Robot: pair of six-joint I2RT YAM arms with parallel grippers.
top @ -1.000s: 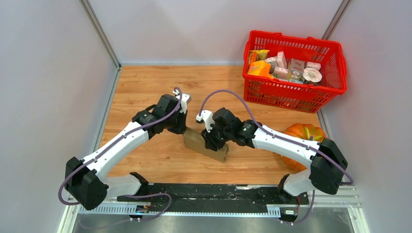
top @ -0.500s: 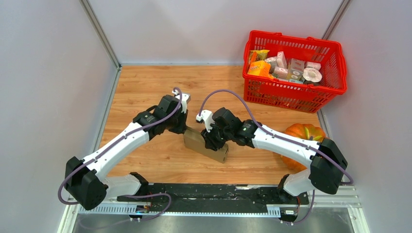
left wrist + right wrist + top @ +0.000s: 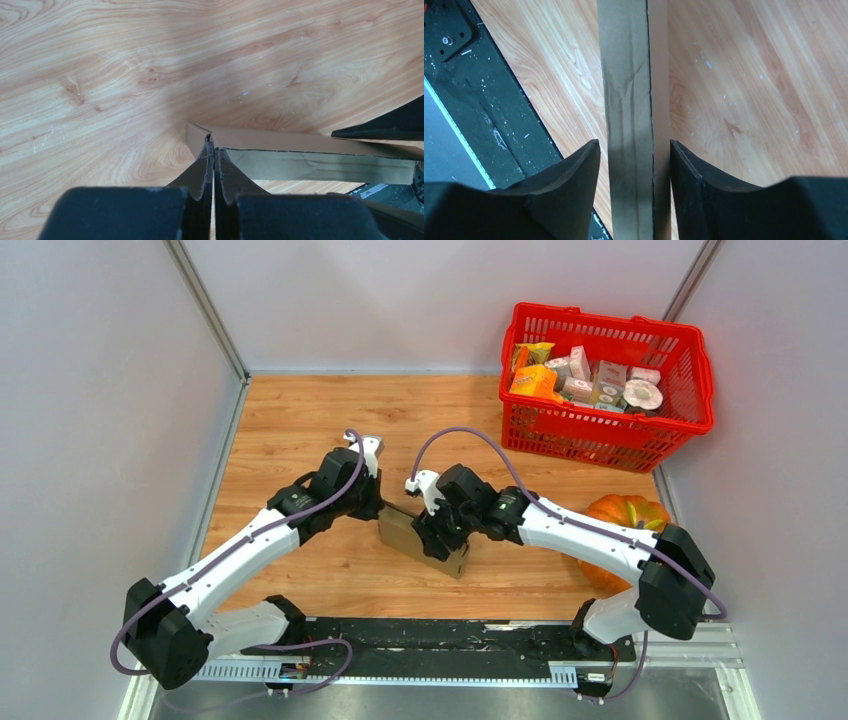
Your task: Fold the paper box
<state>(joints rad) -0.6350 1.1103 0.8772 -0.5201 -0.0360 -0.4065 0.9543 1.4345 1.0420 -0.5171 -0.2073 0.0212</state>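
The paper box (image 3: 415, 537) is a narrow brown cardboard box standing on its edge at an angle on the wooden table between both arms. My left gripper (image 3: 380, 508) is at its far-left end. In the left wrist view the fingers (image 3: 213, 150) are shut, with their tips against the corner seam of the box (image 3: 310, 165). My right gripper (image 3: 441, 540) is over the box's near-right part. In the right wrist view its open jaws (image 3: 634, 150) straddle the box (image 3: 629, 100): the right finger is at the box's side and the left finger stands a little apart.
A red basket (image 3: 610, 380) full of small printed packages stands at the back right. An orange pumpkin (image 3: 625, 515) lies at the right, behind my right arm. The black base rail (image 3: 430, 635) runs along the near edge. Walls close in left and right.
My left arm has swung slightly left and lower, its wrist turning while the fingertips stay at the box's corner. The right gripper and the box have barely moved.
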